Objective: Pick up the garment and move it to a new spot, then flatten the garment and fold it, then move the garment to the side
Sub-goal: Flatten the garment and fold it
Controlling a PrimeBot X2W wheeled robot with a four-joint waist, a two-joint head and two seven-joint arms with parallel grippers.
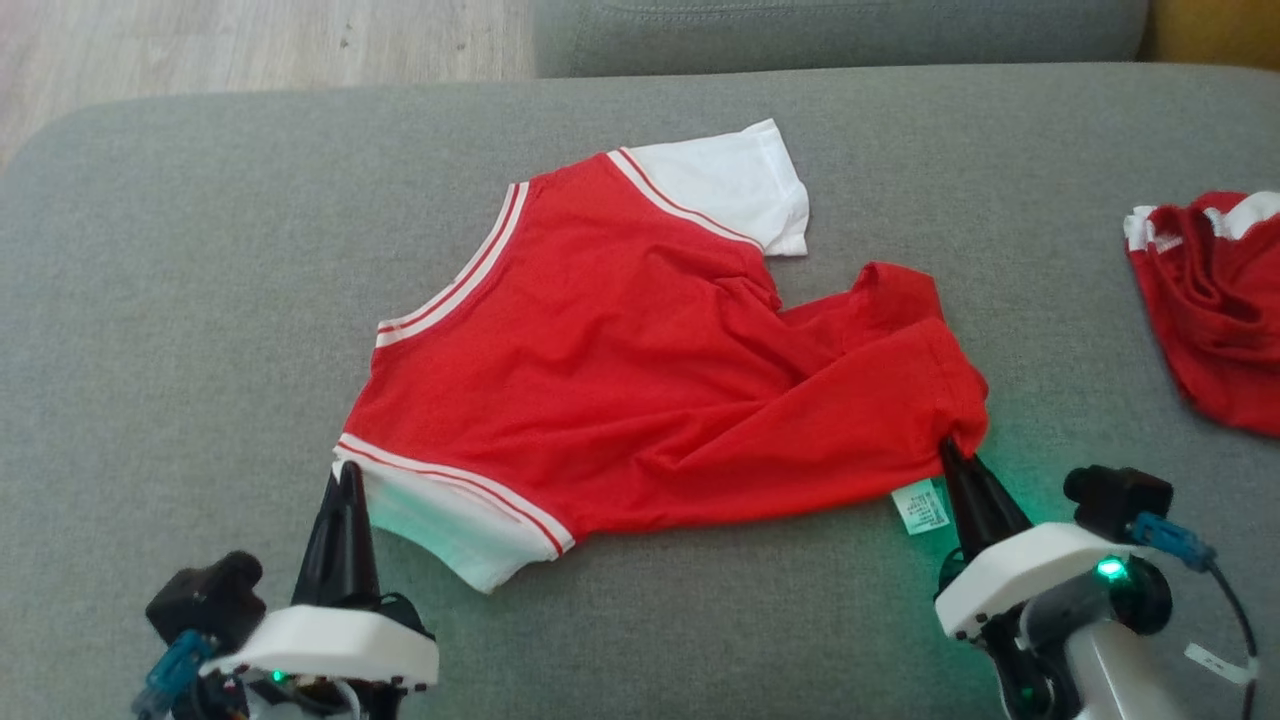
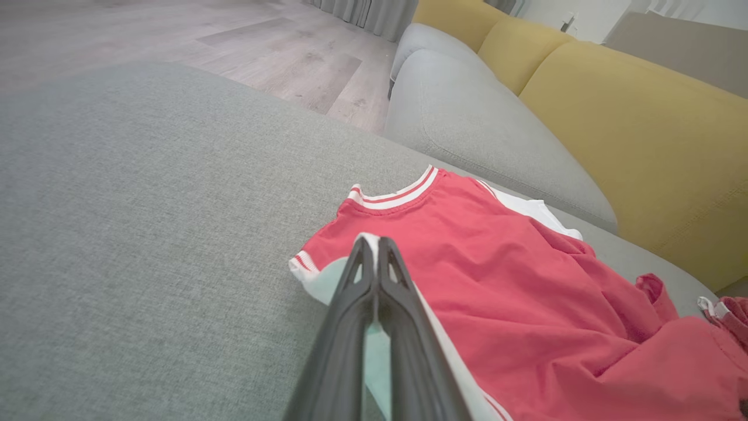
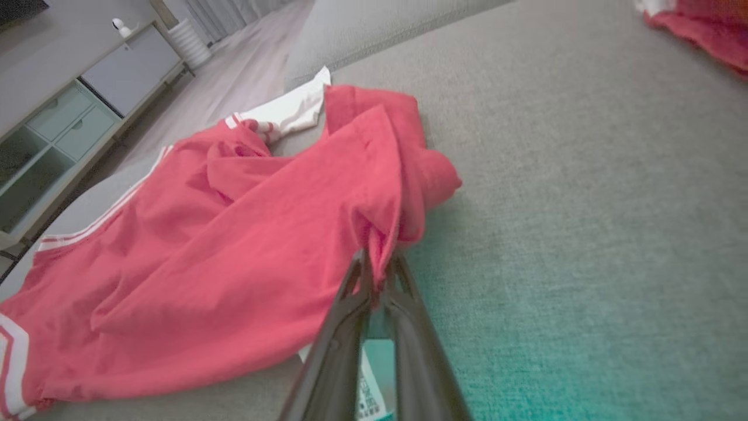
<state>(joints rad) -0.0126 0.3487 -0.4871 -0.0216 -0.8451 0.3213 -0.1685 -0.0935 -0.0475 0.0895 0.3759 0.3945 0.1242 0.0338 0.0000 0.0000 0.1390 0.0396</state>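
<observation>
To flatten the garment (image 1: 620, 370) well, we are judging that both pinched corners need pulling apart, low over the grey sofa cushion (image 1: 200, 250), until the bunched hem is lying smooth. Near the cushion's front edge, our left hand (image 1: 346, 472) is clamping fully shut on the white sleeve (image 1: 450, 535), and our right hand (image 1: 952, 452) is pinching the red hem corner (image 1: 965, 420), jaws closed. The garment is lying mid-cushion, and a second red garment (image 1: 1215, 310) is sitting at the right edge.

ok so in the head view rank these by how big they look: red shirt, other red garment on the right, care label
1. red shirt
2. other red garment, though the frame edge cuts it off, so its full size is unsure
3. care label
</observation>
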